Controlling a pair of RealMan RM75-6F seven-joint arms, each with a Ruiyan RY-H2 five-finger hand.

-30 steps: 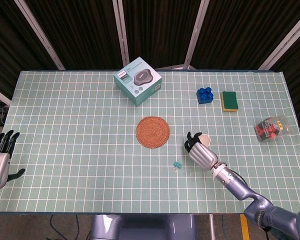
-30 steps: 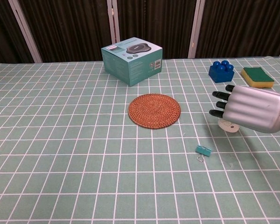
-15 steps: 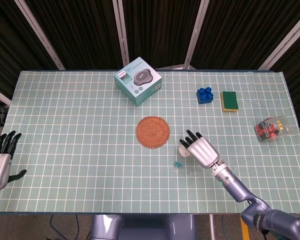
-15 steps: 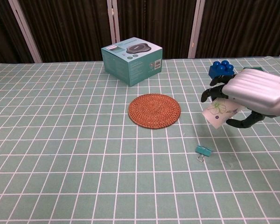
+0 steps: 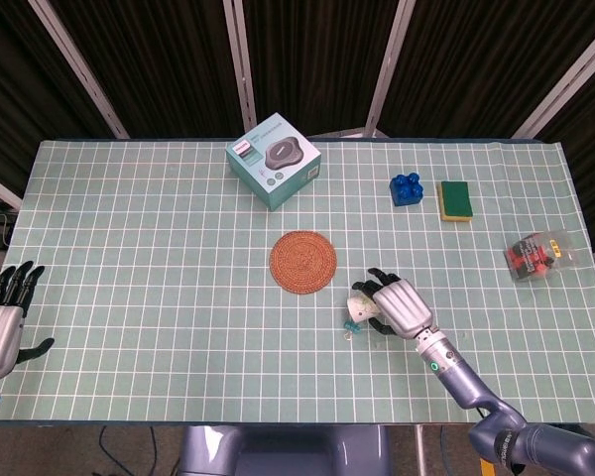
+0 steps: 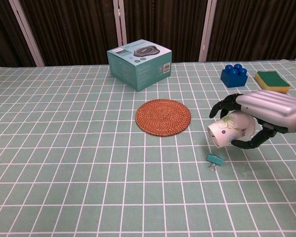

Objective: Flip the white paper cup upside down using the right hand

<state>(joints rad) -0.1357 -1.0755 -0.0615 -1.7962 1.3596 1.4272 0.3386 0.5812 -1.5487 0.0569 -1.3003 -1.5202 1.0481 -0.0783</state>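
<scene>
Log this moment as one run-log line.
phase: mid-flip | right hand: holds white paper cup on its side above the table | left hand: idle, open | binder clip: below cup

Green checked table (image 5: 129, 248), teal box (image 5: 274, 160), woven coaster (image 5: 302, 262), blue block (image 5: 407, 188), sponge (image 5: 455, 200)

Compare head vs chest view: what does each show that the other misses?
Head view only: left robot hand at the table's left edge, holding nothing, and a packet of red items at far right. Chest view only: the cup's floral print and its base facing left, lifted clear of the clip. Both: right robot hand gripping the cup, mat, box, blue block, sponge.
</scene>
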